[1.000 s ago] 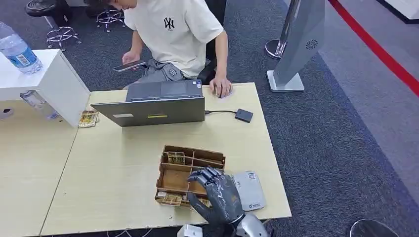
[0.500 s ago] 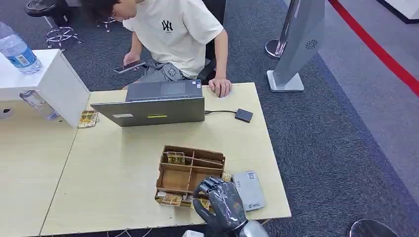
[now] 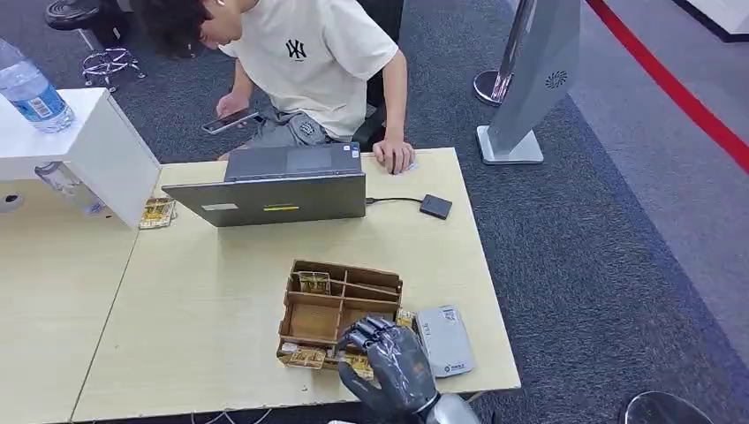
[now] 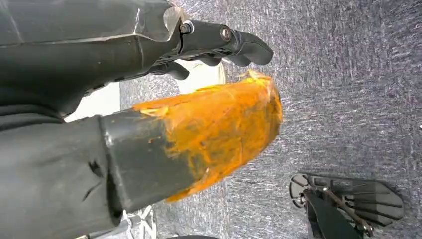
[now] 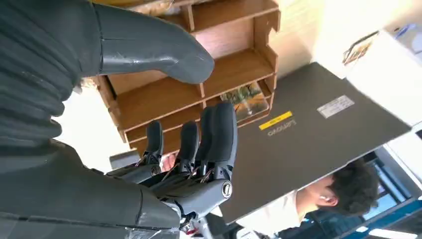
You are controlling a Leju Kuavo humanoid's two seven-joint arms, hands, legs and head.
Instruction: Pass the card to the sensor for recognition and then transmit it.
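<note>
1. At the near edge of the table (image 3: 221, 300), the right hand (image 3: 389, 358) hangs over the front compartments of the wooden organizer (image 3: 340, 309), fingers (image 5: 219, 132) spread and slightly curled, nothing in them as far as the wrist view shows.
2. Cards (image 3: 307, 356) sit in the front slots, partly hidden under the hand; another card (image 3: 314, 283) lies in a back slot.
3. The grey sensor (image 3: 444, 340) lies just right of the organizer.
4. The left hand (image 4: 219, 42) hangs over carpet, fingers curled; can't tell if it holds anything.
5. A person (image 3: 309, 62) sits behind the laptop (image 3: 274, 190), head cut off by the frame edge.
</note>
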